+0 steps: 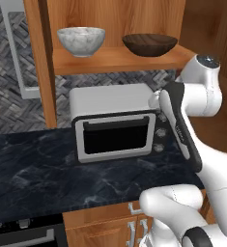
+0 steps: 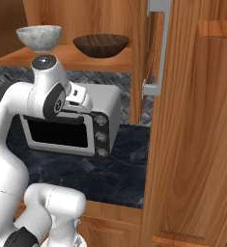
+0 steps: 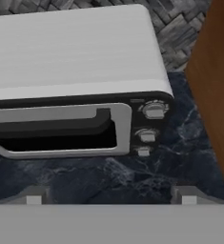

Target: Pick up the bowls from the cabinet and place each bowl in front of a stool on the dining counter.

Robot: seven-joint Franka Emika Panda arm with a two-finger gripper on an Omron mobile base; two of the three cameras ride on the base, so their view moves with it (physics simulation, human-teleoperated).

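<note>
Left base view: marbled bowl (image 1: pixel 81 41) and wooden bowl (image 1: pixel 149 44) sit apart on the cabinet (image 1: pixel 47 72) shelf, both empty as far as visible. The toaster oven (image 1: pixel 116 123) stands below on the black worktop (image 1: pixel 33 173).

Right base view: the arm hides part of the oven front.

Hand view: the pincer (image 3: pixel 111 194) is open, tips spread wide over bare worktop before the oven, holding nothing.

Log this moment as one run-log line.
phase: before first pick | gripper: open, empty, above counter facing toaster oven | marbled bowl, wooden bowl: both on cabinet shelf
</note>
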